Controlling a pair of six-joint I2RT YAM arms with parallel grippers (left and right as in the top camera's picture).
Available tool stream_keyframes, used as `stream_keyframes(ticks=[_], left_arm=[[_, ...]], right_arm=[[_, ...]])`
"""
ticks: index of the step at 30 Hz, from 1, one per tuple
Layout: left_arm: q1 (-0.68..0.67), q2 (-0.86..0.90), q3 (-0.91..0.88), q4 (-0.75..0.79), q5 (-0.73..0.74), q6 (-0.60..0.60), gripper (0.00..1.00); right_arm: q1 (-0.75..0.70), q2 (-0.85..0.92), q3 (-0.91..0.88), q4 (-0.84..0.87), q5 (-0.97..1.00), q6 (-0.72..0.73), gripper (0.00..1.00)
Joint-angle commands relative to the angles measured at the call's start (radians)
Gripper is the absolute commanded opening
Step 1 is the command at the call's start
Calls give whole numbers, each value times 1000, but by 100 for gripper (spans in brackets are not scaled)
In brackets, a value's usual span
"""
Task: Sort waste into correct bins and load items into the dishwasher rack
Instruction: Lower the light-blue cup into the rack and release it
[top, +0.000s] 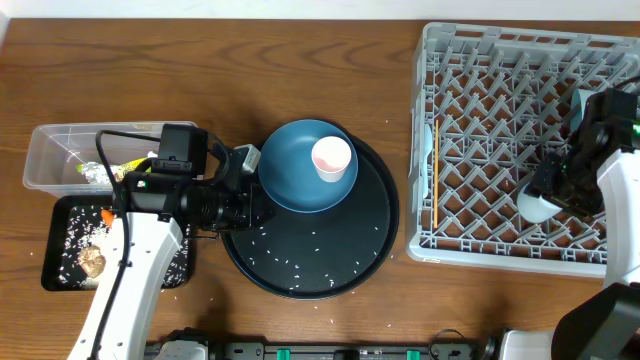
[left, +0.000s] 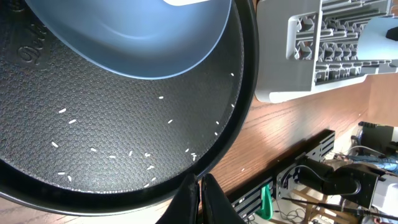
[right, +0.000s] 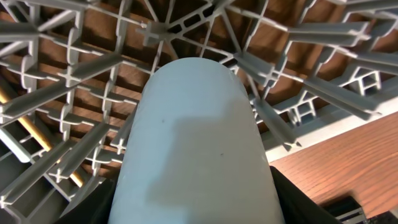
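right gripper (right: 196, 208) grasps light-blue cup (right: 196, 124) inside rack (top: 500, 100); left gripper (left: 199, 200) clenched shut, empty, just beside round tray (left: 93, 130) rim.

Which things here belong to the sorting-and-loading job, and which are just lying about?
Job: clear tub, shallow black tray, wrapper, food lump, rice grains, blue plate, pink cup, light-blue cup, chopstick, rack.
Just there: round black tray, table.

Left arm (top: 135, 265) with white tubular link, black boxy wrist housing, looped black cable (top: 108, 150), small green light, left tool (left: 199, 190) of slim black fingers (left: 186, 202), right arm (top: 622, 190) white-shelled with black joints
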Motion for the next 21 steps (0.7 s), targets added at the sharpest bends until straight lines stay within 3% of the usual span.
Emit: stream_keyframes(ticks=[1,11,13,18,21], left_arm=[[-2,-1,-7,-2,-13,14,6],[-2,-1,-7,-2,-13,14,6],[-2,-1,-7,-2,-13,14,6],[-2,-1,-7,-2,-13,14,6],[-2,-1,-7,-1,-13,14,6]], right_arm=[[-5,9,-34,19,-30,-13,1],[-5,9,-47,33,-37,-13,2],[-5,9,-47,32,-37,-13,8],[-5,9,-47,32,-37,-13,35],[-5,9,-47,31,-39,-13,43]])
